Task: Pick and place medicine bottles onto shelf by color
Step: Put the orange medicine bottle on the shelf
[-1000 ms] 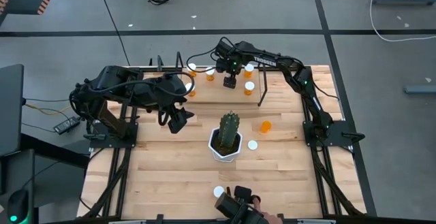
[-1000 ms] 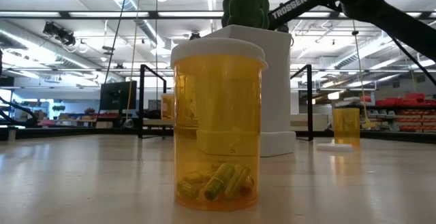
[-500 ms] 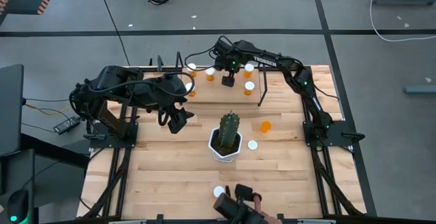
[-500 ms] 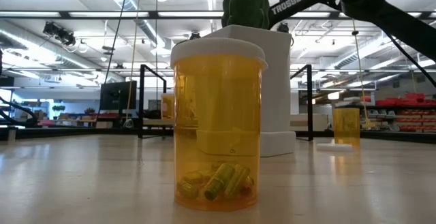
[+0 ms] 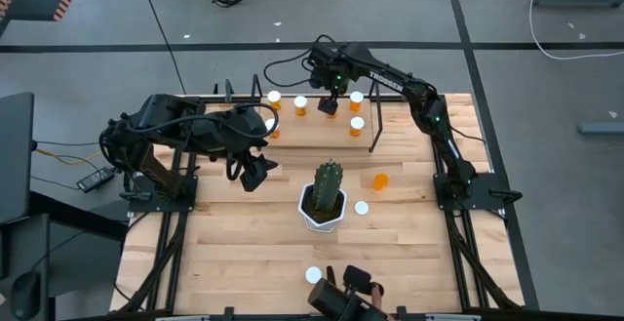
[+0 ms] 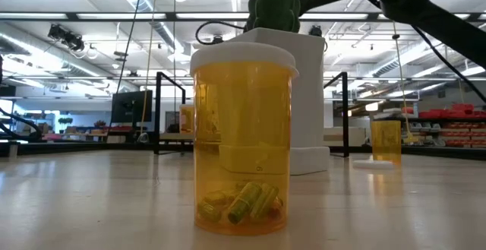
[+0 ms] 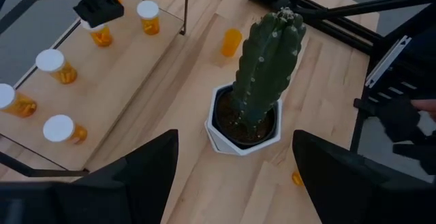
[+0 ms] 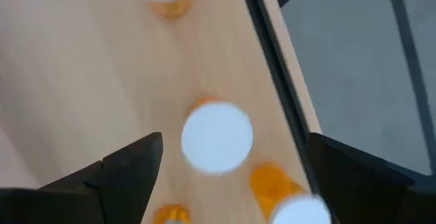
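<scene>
The shelf (image 5: pixel 317 131) stands at the table's far middle with several medicine bottles on its top board, orange with white caps. My right gripper (image 5: pixel 331 94) hovers open above one of them (image 8: pixel 216 137), which stands upright on the board, its fingers well clear of the cap. My left gripper (image 5: pixel 255 173) waits open above the table, left of the cactus. An uncapped bottle (image 5: pixel 380 180) stands on the table right of the cactus, its white cap (image 5: pixel 362 207) lying beside it. Another capped bottle (image 6: pixel 243 136) stands near the front edge.
A green cactus in a white pot (image 5: pixel 325 196) stands mid-table between the arms. The shelf's black rod frames (image 5: pixel 373 126) rise at both its ends. A person's hand with a black object reaches in at the near edge beside the front bottle (image 5: pixel 313 275).
My right gripper has risen straight up from the shelf's top board, turning a little about its own axis. The bottle that was under it stays upright on the board.
</scene>
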{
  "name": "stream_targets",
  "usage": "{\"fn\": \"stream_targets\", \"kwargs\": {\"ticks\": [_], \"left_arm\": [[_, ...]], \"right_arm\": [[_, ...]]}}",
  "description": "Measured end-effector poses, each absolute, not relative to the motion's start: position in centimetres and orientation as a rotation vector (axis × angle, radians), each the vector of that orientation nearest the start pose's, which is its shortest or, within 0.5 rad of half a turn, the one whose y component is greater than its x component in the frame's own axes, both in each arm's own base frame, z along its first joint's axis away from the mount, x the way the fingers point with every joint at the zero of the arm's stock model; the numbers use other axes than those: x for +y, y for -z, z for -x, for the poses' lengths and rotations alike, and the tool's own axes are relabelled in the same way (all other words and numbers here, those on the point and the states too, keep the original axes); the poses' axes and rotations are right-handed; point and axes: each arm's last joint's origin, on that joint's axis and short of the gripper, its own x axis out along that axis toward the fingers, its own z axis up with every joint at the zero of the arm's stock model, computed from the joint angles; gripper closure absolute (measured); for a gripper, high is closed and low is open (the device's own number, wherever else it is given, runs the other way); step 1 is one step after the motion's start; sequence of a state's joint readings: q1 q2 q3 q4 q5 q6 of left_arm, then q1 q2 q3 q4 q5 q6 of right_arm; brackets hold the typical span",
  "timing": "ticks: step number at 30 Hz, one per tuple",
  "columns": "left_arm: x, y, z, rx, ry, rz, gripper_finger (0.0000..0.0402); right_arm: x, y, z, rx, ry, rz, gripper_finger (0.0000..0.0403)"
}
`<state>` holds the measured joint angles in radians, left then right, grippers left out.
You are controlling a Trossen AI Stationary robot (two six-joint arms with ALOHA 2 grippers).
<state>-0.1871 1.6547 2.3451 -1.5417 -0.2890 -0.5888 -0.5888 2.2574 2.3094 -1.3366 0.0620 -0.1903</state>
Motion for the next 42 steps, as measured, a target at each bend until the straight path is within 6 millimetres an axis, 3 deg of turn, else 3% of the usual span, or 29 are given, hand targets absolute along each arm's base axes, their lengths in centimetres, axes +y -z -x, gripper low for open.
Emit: {"fn": "stream_targets", "kwargs": {"ticks": [7,22,28,35,42], "left_arm": [[-4.0,-49.7,-25.3,0.767,-0.331,0.353,0.0109],[-4.5,-49.7,-25.2,0.766,-0.315,0.347,0.0109],[-4.5,-49.7,-25.2,0.766,-0.315,0.347,0.0109],[-4.5,-49.7,-25.2,0.769,-0.306,0.325,0.0109],[-4.7,-49.5,-25.6,0.765,-0.297,0.323,0.0109]], "right_arm": [[-24.1,-30.8,-37.2,1.299,0.448,-0.253,0.0031],[-19.4,-40.3,-32.7,1.048,0.548,-0.312,0.0031],[-16.8,-42.2,-30.4,1.087,0.591,-0.344,0.0031],[-14.0,-44.9,-28.1,0.964,0.668,-0.471,0.0031],[-10.2,-45.4,-26.7,0.918,0.739,-0.553,0.0031]]}}
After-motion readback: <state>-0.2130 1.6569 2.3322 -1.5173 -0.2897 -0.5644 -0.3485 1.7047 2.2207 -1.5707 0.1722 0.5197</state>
